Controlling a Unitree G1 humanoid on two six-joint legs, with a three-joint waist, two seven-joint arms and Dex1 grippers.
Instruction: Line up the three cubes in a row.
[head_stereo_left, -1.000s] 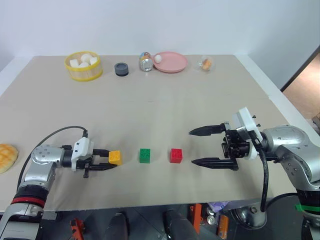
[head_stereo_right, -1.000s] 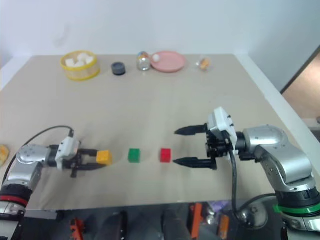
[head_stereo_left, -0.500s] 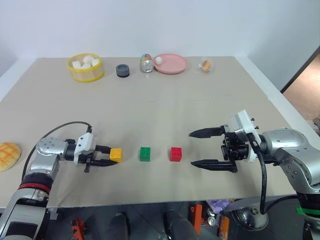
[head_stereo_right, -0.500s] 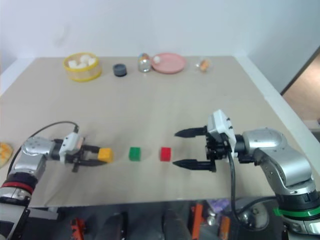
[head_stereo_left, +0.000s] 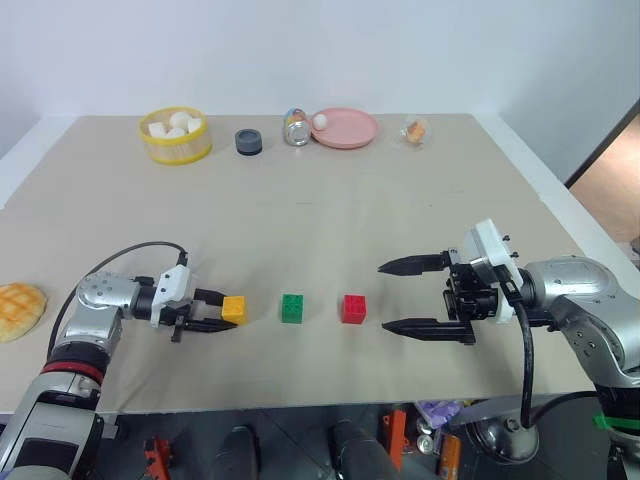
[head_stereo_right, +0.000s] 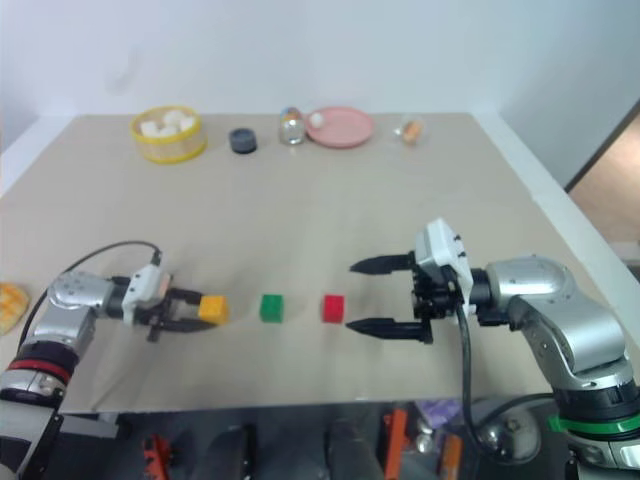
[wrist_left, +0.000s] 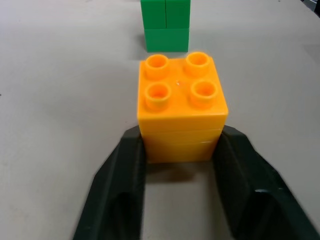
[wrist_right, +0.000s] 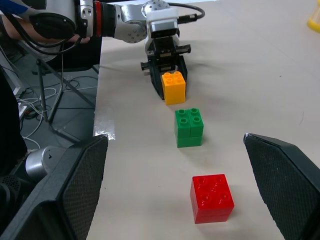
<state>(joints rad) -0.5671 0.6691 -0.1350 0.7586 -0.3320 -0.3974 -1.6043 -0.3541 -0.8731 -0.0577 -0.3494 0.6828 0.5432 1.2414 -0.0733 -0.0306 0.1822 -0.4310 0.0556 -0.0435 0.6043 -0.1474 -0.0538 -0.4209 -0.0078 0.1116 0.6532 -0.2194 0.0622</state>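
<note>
Three studded cubes stand in a row on the tan table near its front edge: orange-yellow (head_stereo_left: 233, 309), green (head_stereo_left: 293, 307) and red (head_stereo_left: 353, 308). My left gripper (head_stereo_left: 222, 311) reaches in from the left, and its black fingers (wrist_left: 127, 175) flank the orange-yellow cube (wrist_left: 181, 107), which rests on the table. The jaws stand slightly apart and look open around it; the green cube (wrist_left: 166, 22) lies just beyond. My right gripper (head_stereo_left: 382, 296) hovers wide open just right of the red cube (wrist_right: 212, 198), with nothing between its fingers.
Along the table's far edge stand a yellow basket (head_stereo_left: 175, 135) of white chunks, a dark puck (head_stereo_left: 247, 141), a small can (head_stereo_left: 295, 127), a pink plate (head_stereo_left: 345, 128) and a small clear item (head_stereo_left: 413, 129). A checkered bun (head_stereo_left: 20, 310) lies at the left edge.
The left gripper's fingers have spread a little around the orange-yellow cube. The cubes and the right gripper have stayed put. The camera view has shifted slightly.
</note>
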